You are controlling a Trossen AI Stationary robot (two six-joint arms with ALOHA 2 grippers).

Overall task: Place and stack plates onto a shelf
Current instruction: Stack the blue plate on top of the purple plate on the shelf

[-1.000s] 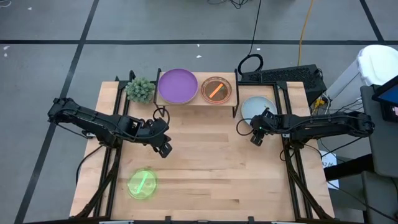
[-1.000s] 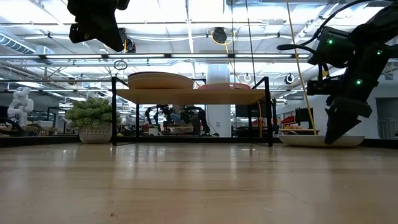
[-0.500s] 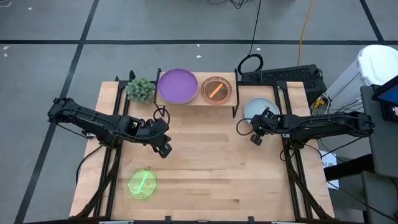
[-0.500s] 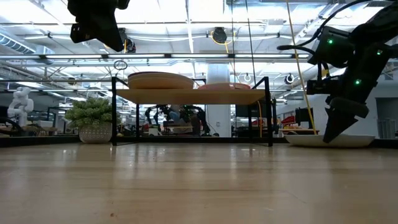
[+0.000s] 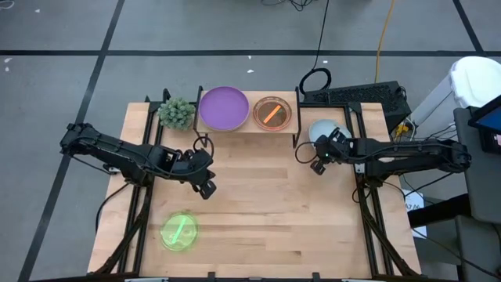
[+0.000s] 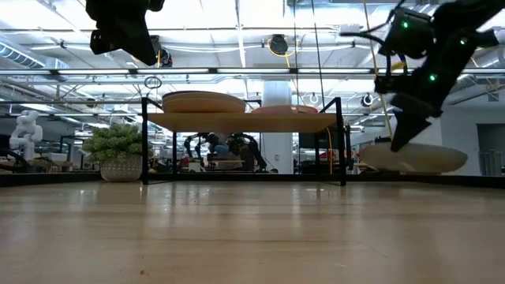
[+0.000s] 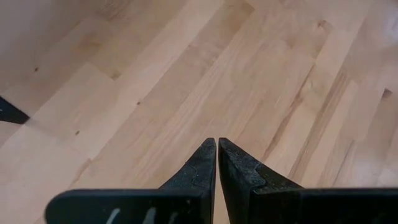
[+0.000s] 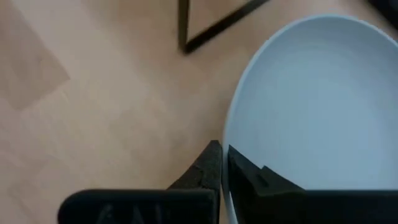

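A grey-blue plate (image 5: 322,131) is held at about two o'clock above the counter (image 5: 258,211), just right of the shelf (image 5: 246,125). The low view shows it raised clear of the counter and slightly tilted. The right claw (image 5: 317,162) is closed on its rim at the plate's six o'clock edge; in the right wrist view the two dark fingers (image 8: 214,165) pinch the thin lip.

The plate looks rigid, smooth and light, probably plastic or melamine. A thin glossy rim held at one point could slip or swing, so a firm pinch on the lip with the plate kept level seems wise.

On the shelf, at twelve o'clock, a purple plate (image 5: 224,108) lies on the left half and a translucent orange plate (image 5: 272,113) on the right. A translucent green plate (image 5: 179,232) rests at seven o'clock on the counter, well apart from the rest. A small potted plant (image 5: 177,113) stands just left of the shelf.

The left claw (image 5: 208,188) hangs above the counter near nine o'clock, fingers shut on nothing.
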